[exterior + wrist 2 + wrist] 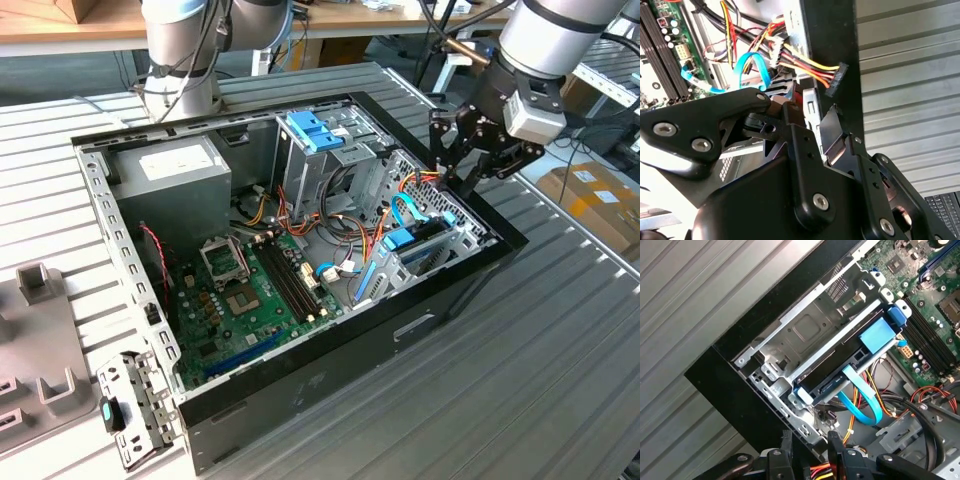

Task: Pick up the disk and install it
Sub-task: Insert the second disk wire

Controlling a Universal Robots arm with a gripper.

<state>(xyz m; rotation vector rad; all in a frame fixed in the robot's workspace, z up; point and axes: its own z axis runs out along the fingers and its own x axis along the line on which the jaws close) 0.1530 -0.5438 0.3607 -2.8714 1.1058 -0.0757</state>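
The disk (pixel 837 371) lies on edge in the metal drive cage (pixel 805 327) at the case's front corner, framed by its light-blue carrier rail (pixel 875 335). In the exterior view the disk (pixel 405 243) sits at the case's right end. A light-blue flat cable (pixel 860 402) loops from its end. My gripper (pixel 462 178) hovers above the black case wall beside the cage, a little beyond the disk. In both wrist views its fingers (pixel 835 442) stand apart with nothing held; the gripper (pixel 812 125) is open over the case rim and a loose black power plug (pixel 836 76).
The open computer case (pixel 450 285) lies on a slatted metal table. Inside are a green motherboard (pixel 250 290), a grey power supply (pixel 170 165) and a bay with a blue latch (pixel 312 128). A loose metal bracket (pixel 135 405) and grey fixtures (pixel 40 290) lie at the exterior view's left.
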